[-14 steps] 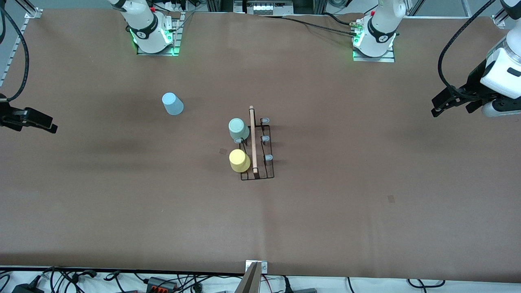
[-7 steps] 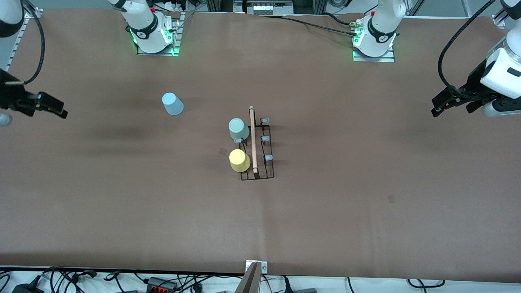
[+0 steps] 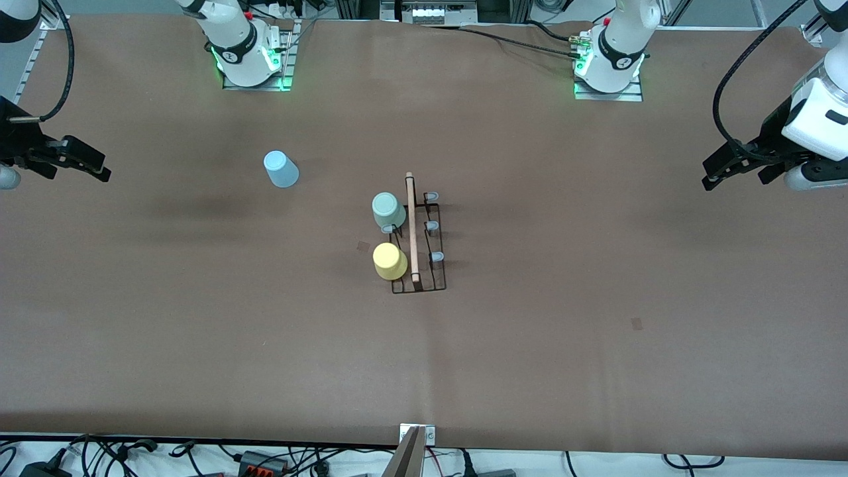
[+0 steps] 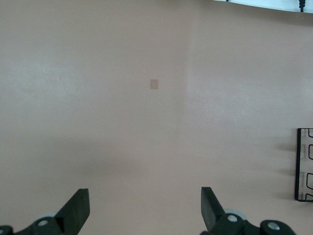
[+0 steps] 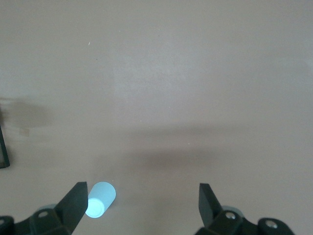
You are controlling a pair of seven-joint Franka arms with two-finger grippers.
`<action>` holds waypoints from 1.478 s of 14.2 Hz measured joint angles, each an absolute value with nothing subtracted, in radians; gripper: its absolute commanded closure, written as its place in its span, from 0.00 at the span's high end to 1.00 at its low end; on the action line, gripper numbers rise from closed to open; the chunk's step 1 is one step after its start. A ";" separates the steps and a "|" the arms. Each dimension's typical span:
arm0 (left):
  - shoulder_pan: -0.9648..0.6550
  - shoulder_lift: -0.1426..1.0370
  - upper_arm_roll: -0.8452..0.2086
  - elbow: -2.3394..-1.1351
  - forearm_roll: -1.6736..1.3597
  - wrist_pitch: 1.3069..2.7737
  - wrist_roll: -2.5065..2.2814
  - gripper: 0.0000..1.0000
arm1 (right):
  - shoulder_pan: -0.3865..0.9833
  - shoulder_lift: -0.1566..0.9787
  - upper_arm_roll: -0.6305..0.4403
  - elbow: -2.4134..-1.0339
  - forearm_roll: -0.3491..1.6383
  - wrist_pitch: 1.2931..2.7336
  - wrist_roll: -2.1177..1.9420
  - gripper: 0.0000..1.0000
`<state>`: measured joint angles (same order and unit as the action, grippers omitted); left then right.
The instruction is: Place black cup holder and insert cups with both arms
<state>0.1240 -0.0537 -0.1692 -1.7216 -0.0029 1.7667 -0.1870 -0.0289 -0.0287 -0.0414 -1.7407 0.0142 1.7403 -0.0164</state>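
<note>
While the black cup holder [image 3: 419,242] already sits mid-frame in the front view with the mint green cup [image 3: 388,211] and yellow cup [image 3: 389,261] upside down on its prongs, the light blue cup [image 3: 281,169] is the one left out: alone on the brown table [image 3: 530,331], upper left of centre, toward the right arm's end and well apart from the rack. Right gripper [image 3: 85,162] hangs over the table at the frame's left edge, fingers spread wide, nothing between them; its wrist view shows the blue cup [image 5: 100,198] low in frame near one finger. Left gripper [image 3: 734,165] waits at the right edge, also spread and empty, with only a corner of the rack [image 4: 304,164] in its wrist view. Step in hand, as I read it: right arm fetches the blue cup. Centre the jaws on the cup body, come down low enough to avoid tipping it, squeeze lightly since it looks like thin plastic. Then lower it mouth-down over a free grey-capped prong [image 3: 431,197] on the empty row, clear of the wooden rod handle [image 3: 412,227].
</note>
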 measured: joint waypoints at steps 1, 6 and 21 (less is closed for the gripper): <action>0.124 -0.054 -0.169 -1.722 -0.003 1.767 -0.187 1.00 | -0.029 -0.028 -0.041 -1.741 0.014 1.741 -0.016 1.00; 0.124 -0.054 -0.169 -1.722 -0.003 1.767 -0.187 1.00 | -0.029 -0.022 -0.041 -1.741 0.014 1.741 -0.016 1.00; 0.125 -0.053 -0.169 -1.722 -0.003 1.767 -0.187 1.00 | -0.029 -0.009 -0.040 -1.739 0.014 1.747 -0.016 1.00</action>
